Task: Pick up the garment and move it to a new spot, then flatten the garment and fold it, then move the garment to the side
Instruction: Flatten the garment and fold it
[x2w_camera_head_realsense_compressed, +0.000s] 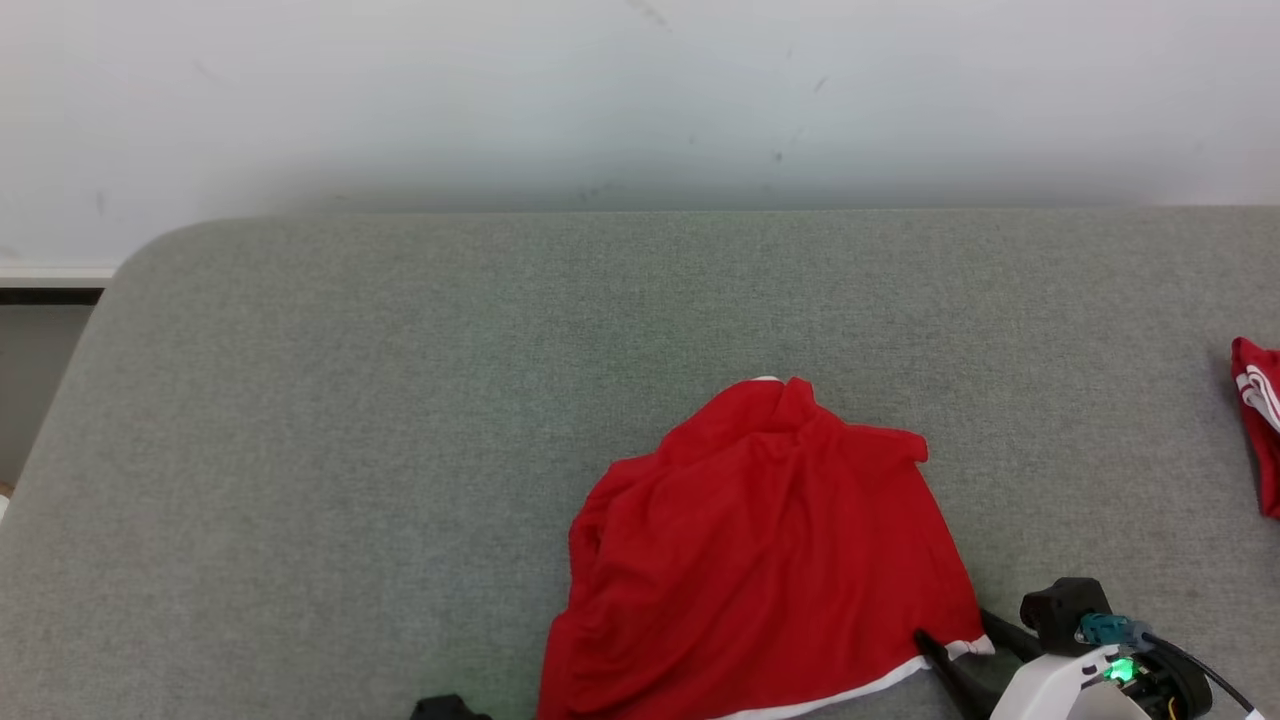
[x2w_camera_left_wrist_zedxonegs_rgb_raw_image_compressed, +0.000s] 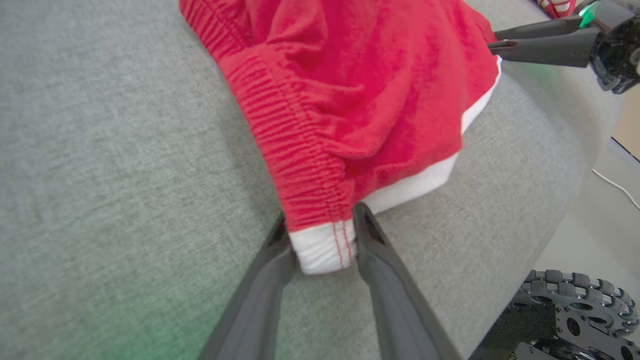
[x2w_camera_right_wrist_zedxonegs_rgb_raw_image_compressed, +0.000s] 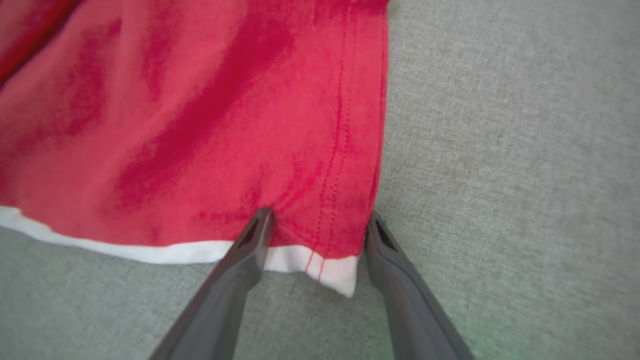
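Note:
The garment (x2w_camera_head_realsense_compressed: 760, 540) is a pair of red shorts with a white hem, lying rumpled on the grey padded surface (x2w_camera_head_realsense_compressed: 400, 420) near its front edge. In the left wrist view my left gripper (x2w_camera_left_wrist_zedxonegs_rgb_raw_image_compressed: 322, 225) straddles the white corner (x2w_camera_left_wrist_zedxonegs_rgb_raw_image_compressed: 322, 247) at the end of the ribbed waistband. Its fingers are partly drawn in, touch both sides of the corner and stand apart. My right gripper (x2w_camera_right_wrist_zedxonegs_rgb_raw_image_compressed: 320, 222) is open over the other hem corner (x2w_camera_right_wrist_zedxonegs_rgb_raw_image_compressed: 335, 272), with one finger on the red cloth and the other just off its edge. The head view shows it at the garment's lower right (x2w_camera_head_realsense_compressed: 955, 640).
A second red piece of clothing with white stripes (x2w_camera_head_realsense_compressed: 1258, 430) lies at the surface's right edge. A pale wall (x2w_camera_head_realsense_compressed: 640, 100) runs behind. The surface's rounded front edge and my wheeled base (x2w_camera_left_wrist_zedxonegs_rgb_raw_image_compressed: 575, 310) appear in the left wrist view. Bare grey surface stretches left and behind the garment.

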